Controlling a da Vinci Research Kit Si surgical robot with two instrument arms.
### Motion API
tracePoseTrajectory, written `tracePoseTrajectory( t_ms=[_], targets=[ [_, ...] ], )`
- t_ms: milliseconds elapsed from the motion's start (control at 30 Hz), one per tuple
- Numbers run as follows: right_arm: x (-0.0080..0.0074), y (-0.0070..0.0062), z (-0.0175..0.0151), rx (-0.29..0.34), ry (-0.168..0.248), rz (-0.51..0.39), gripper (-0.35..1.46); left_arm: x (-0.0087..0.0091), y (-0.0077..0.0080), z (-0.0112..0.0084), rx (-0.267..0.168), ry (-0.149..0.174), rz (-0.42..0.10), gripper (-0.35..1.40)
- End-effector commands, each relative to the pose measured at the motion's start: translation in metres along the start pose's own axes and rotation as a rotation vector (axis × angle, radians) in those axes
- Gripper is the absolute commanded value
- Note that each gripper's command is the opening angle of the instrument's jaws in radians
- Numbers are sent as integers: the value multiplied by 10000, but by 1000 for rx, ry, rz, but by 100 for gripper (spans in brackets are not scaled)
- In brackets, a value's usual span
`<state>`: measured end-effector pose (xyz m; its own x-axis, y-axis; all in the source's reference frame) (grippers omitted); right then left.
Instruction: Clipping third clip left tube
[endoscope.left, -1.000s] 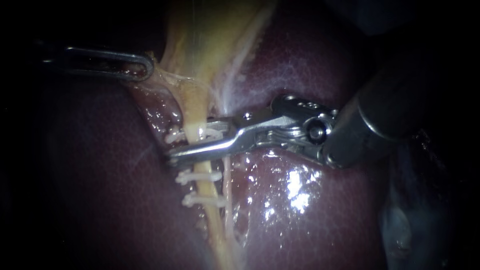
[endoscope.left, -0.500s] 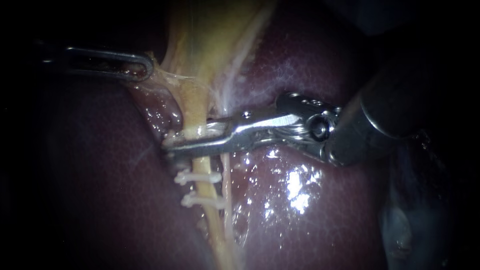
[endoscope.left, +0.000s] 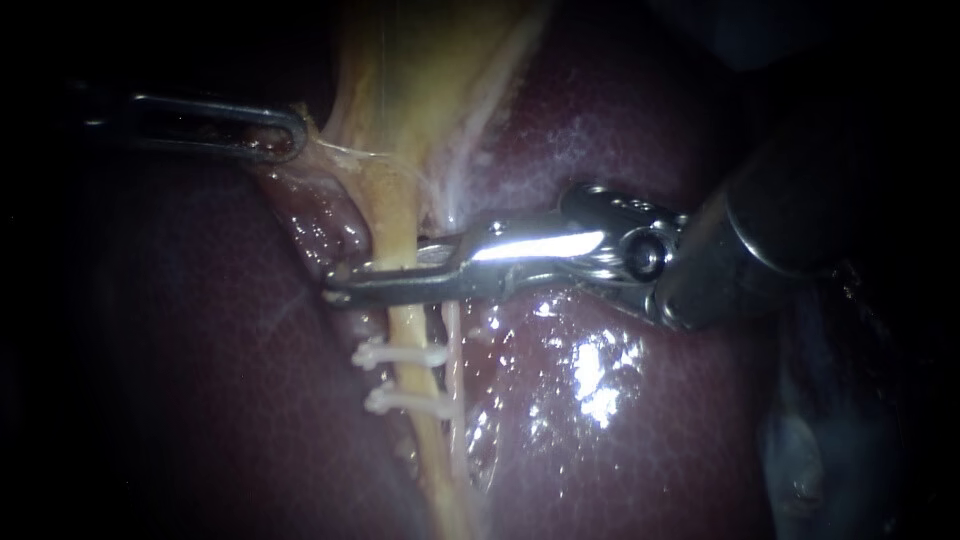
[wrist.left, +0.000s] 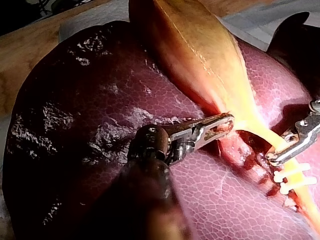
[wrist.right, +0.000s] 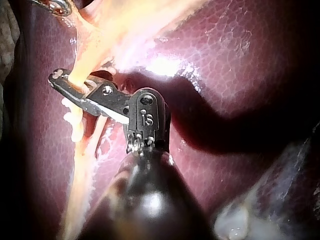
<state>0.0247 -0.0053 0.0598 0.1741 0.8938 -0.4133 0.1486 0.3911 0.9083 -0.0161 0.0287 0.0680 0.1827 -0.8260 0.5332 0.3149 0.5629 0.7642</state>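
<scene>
Centrally, the left tube (endoscope.left: 396, 215) is a slim, glossy yellow cord running down from the gallbladder (endoscope.left: 430, 60) across the dark red liver (endoscope.left: 650, 430). 2 white clips (endoscope.left: 398, 355) cross it lower down, one just below the other. Just above them the right instrument (endoscope.left: 340, 283) has its hand squeezed nearly flat, both jaws pressing the tube from 2 sides. The left instrument (endoscope.left: 288, 135) has its hand closed on the gallbladder's lower edge, well apart
</scene>
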Motion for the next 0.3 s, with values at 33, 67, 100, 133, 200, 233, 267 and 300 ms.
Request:
tracePoseTrajectory(
  t_ms=[33,67,100,133,200,233,267,300],
  targets=[
    [-1,0,0,0,0,-1,-35,0,0,0,0,0,0,-35],
    [-1,1,0,0,0,-1,-35,0,0,0,0,0,0,-35],
    [-1,1,0,-1,0,-1,-35,0,0,0,0,0,0,-35],
    [-1,1,0,-1,0,-1,-35,0,0,0,0,0,0,-35],
    [-1,1,0,-1,0,-1,-35,0,0,0,1,0,0,-35],
    [-1,1,0,-1,0,-1,-35,0,0,0,1,0,0,-35],
    [-1,1,0,-1,0,-1,-35,0,1,0,1,0,0,-35],
    [-1,1,0,-1,0,-1,-35,0,1,0,1,0,0,-35]
  ],
)
